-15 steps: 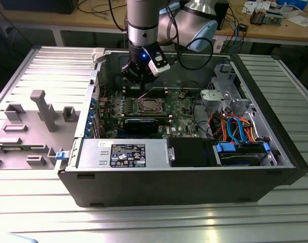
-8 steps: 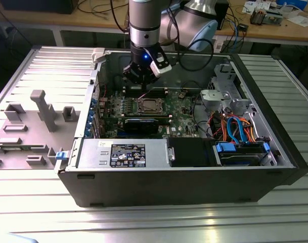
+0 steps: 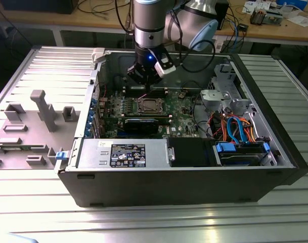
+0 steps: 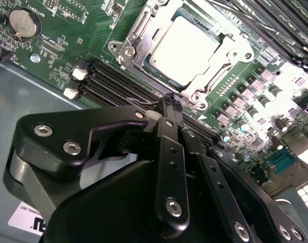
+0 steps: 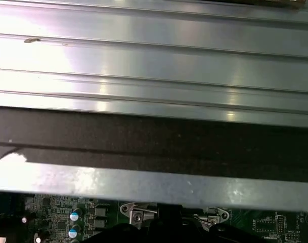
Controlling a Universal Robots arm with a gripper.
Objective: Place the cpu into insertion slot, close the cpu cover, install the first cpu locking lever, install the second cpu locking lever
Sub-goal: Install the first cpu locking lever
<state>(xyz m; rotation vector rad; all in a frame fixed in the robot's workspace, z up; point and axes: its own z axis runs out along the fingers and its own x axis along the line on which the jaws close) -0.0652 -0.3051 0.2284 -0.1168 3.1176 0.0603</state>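
Gripper: the gripper (image 4: 168, 103) has its fingers (image 4: 170, 152) drawn together to a narrow point, and nothing shows between them. It hangs low inside the computer case (image 3: 169, 187).
Cpu: the cpu (image 4: 186, 45) is seated flat in the insertion slot (image 4: 195, 94), just beyond the fingertips and untouched.
Cpu cover: the cpu cover (image 4: 137, 38) lies down over the chip, with its window framing the metal top. Judged closed and level.
Locking levers: a thin wire rod runs close by the fingertips along the socket's near edge. Whether it is a lever, or whether it is latched, cannot be told.
Beneath the fingers: the memory slots (image 4: 111, 83) sit between the gripper and the socket.
Step in hand: judged to be lever work at the socket's near side.
Doing it well:
- Bear on the lever's end alone, with the closed tips kept clear of the memory slots and the small board parts.
- Push along the lever's own arc, never down on the cover.
- Use light, steady force, and guide the lever sideways under its hook.
- Confirm the cover sits flat on all sides.
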